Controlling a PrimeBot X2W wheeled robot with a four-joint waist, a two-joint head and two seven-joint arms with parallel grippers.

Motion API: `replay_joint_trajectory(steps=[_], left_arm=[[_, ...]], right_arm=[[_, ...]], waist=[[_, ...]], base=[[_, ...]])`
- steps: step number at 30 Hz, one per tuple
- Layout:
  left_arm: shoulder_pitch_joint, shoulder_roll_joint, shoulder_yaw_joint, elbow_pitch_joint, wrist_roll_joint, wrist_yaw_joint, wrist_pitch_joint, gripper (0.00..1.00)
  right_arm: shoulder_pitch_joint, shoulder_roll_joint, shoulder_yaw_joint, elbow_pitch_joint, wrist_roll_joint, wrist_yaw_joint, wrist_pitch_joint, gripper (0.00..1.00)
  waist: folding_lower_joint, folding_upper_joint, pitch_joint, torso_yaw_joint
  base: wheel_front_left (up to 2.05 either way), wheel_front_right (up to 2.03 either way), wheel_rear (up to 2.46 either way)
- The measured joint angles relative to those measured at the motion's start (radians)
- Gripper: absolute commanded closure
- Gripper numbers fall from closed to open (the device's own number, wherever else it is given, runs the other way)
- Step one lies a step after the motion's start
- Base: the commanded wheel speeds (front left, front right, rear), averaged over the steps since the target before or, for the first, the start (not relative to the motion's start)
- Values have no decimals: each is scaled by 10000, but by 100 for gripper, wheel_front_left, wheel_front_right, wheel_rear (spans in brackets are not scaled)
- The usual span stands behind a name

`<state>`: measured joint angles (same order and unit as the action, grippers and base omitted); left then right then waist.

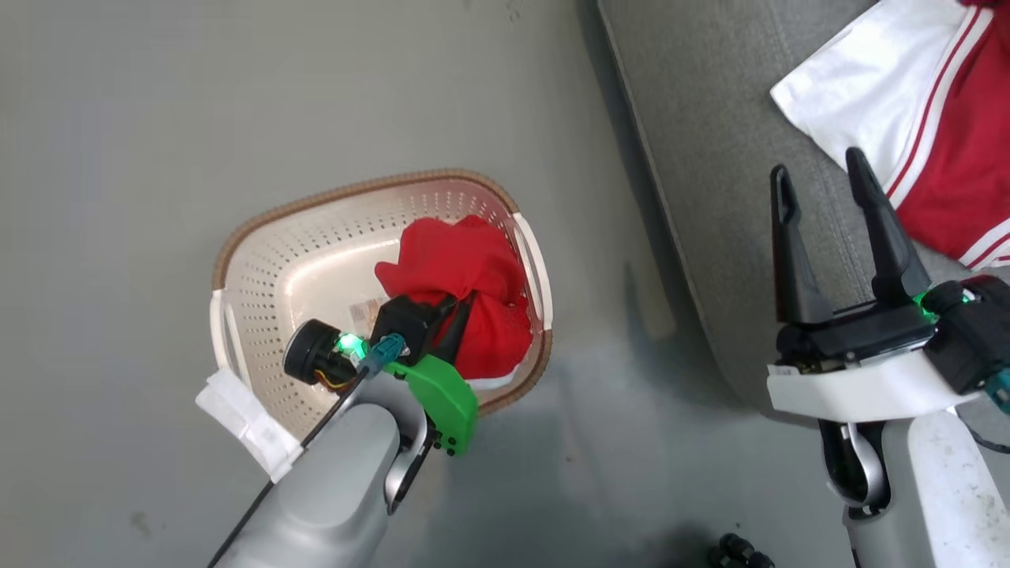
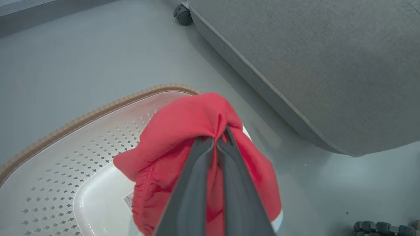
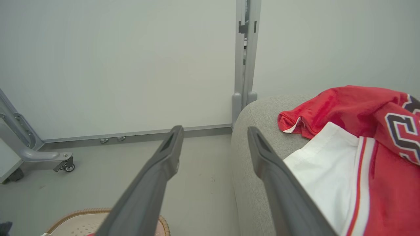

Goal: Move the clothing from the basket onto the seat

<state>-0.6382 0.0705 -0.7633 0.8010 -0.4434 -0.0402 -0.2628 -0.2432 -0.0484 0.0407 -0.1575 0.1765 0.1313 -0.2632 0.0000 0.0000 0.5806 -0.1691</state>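
Note:
A red garment (image 1: 465,272) is bunched up over the right half of the cream perforated basket (image 1: 284,260), which stands on the floor. My left gripper (image 1: 450,315) is shut on this cloth; in the left wrist view the two fingers (image 2: 197,183) pinch a fold of the red garment (image 2: 183,131) above the basket (image 2: 65,164). A second red garment with a white panel and striped trim (image 1: 931,126) lies on the grey seat (image 1: 710,158). My right gripper (image 1: 821,185) hovers open over the seat's edge, just left of that garment (image 3: 361,131) on the seat (image 3: 259,121).
The basket stands on a grey floor (image 1: 118,118) left of the sofa. A grey wheeled frame (image 3: 36,154) and an upright post (image 3: 244,59) stand by the far wall. A small dark caster (image 2: 182,14) shows at the sofa's base.

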Motion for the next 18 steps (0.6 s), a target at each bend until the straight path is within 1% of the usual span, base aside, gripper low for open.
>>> replay_joint_trajectory(steps=[10, 17, 18], left_arm=[[1994, -69, 1668, -2293, 777, 65, -12, 100], [2736, -146, 2502, -3777, 1310, 88, -13, 100], [2842, -155, 2642, -4105, 1400, 58, -12, 100]], right_arm=[[1453, 0, 247, 698, -4, 0, 0, 0], [2299, -2, 393, 918, -94, 0, 0, 0], [2493, -2, 437, 953, -105, 0, 0, 0]], waist=[[0, 0, -2344, 435], [0, 0, -3888, 650], [0, 0, -4248, 694]], base=[[0, 0, 0], [0, 0, 0], [0, 0, 0]])
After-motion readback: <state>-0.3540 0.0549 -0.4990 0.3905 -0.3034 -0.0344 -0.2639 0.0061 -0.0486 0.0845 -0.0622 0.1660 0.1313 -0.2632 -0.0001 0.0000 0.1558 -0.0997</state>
